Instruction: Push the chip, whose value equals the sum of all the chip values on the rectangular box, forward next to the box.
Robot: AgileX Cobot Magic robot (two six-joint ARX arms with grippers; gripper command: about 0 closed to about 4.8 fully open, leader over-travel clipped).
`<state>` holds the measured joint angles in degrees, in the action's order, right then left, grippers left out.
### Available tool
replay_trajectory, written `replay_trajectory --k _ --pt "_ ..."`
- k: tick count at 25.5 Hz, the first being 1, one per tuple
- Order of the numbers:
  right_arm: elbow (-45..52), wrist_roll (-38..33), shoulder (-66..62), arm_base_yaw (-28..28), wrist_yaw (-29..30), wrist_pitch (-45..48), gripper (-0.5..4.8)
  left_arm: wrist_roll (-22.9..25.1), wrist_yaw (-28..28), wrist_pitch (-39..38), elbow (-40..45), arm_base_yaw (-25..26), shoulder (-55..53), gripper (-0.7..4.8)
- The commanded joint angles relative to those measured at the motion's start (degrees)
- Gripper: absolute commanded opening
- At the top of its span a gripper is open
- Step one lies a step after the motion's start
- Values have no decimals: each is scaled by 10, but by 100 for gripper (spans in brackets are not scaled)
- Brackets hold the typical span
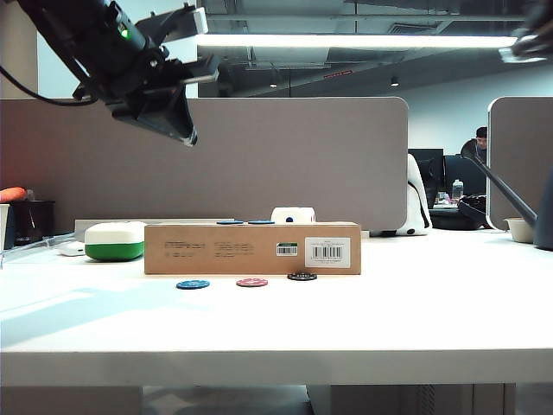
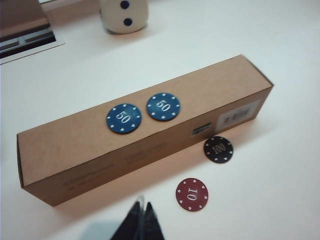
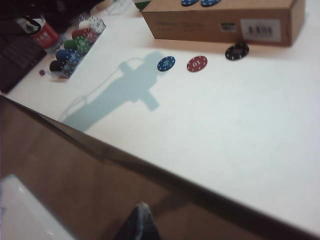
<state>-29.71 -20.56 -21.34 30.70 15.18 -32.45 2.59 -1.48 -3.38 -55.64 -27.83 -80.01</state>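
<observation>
The black chip point(image 2: 218, 149), a flat round disc printed 100, lies on the smooth white table point(image 1: 415, 320) just in front of the long cardboard box point(image 2: 150, 135), near its barcode-label end. Two blue chips point(image 2: 123, 118) marked 50 lie flat on the box's top. A red chip point(image 2: 192, 194) marked 10 lies nearer than the black one. The left gripper point(image 2: 141, 222) hangs high above the box, jaws together and empty. The right gripper point(image 3: 141, 220) is well away from the box, past the table's edge, its fingers closed, holding nothing.

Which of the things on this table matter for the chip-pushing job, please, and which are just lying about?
Job: black 100 chip; box; two blue 50 chips on it.
Lying about: red 10 chip; loose blue chip; die; green-and-white case; chip rack.
</observation>
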Motion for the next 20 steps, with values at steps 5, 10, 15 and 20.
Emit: replay_trajectory --k 5,10,15,20 --pt "78 -110 217 -2 33 -27 -5 0 2 5 -2 0 76 -5" --pt "79 -110 172 2 77 23 -5 0 8 -12 -2 0 142 -5" --pt "79 -110 173 4 77 27 -5 0 7 -18 -2 0 248 -5" --pt "79 -110 173 4 76 27 -5 0 7 -18 -2 0 355 -5"
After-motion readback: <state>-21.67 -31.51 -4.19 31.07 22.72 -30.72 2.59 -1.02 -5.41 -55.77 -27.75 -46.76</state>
